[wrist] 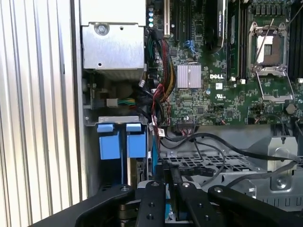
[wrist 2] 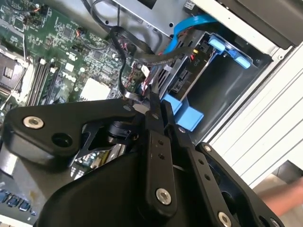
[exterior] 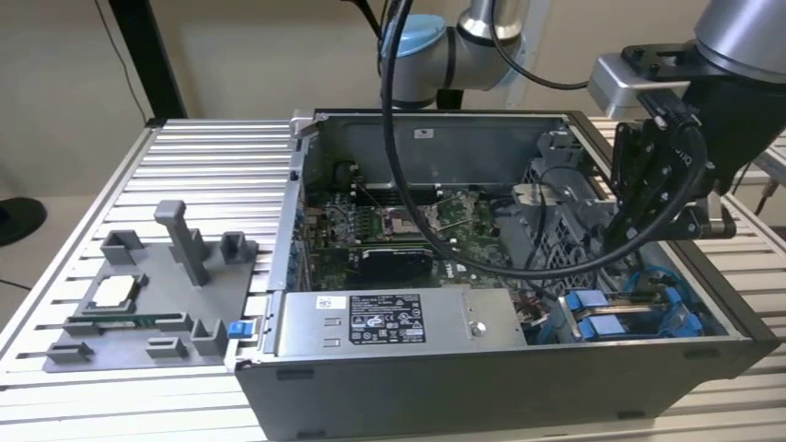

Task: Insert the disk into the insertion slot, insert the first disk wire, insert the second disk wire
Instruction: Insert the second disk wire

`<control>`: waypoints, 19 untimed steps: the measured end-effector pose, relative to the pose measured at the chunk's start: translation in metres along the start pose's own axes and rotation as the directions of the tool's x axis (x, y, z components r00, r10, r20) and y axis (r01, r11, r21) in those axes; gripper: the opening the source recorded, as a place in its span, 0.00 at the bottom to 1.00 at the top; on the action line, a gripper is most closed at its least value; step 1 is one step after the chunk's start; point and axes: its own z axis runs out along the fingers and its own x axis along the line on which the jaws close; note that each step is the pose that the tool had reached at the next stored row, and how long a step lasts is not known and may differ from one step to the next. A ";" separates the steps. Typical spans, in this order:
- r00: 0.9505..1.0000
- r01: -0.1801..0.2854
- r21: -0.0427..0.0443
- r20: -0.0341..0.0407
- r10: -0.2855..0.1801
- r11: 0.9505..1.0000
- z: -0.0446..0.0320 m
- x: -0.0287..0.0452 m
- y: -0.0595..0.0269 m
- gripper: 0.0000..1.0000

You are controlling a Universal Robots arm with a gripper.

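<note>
the computer case (exterior: 491, 396) stands on a ribbed metal table (exterior: 209, 157) before a beige wall (exterior: 246, 55), the gripper (wrist 2: 158, 103) above it, jaws narrow.

Soft even indoor light, shadow inside the computer case (exterior: 491, 387), pale glare on the ribbed table (exterior: 209, 157)

gripper (wrist: 171, 182): black, over cage (wrist: 213, 163), near blue tabs (wrist: 110, 144)
blue tabs: two, side by side, just inside case wall (wrist: 75, 118)
cables (wrist: 222, 144): black, draped across cage
motherboard (wrist: 222, 94): socket (wrist: 271, 47), heatsink (wrist: 189, 76)
desk (wrist: 33, 118): ribbed metal, outside case wall
</note>
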 end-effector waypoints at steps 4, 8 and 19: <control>1.000 0.001 0.007 0.000 -0.001 1.000 0.0061 0.0006 0.0001 0.00; 1.000 0.001 0.012 -0.001 -0.001 1.000 0.0126 0.0011 0.0002 0.00; 1.000 0.004 0.027 -0.004 -0.003 1.000 0.0303 0.0027 0.0003 0.00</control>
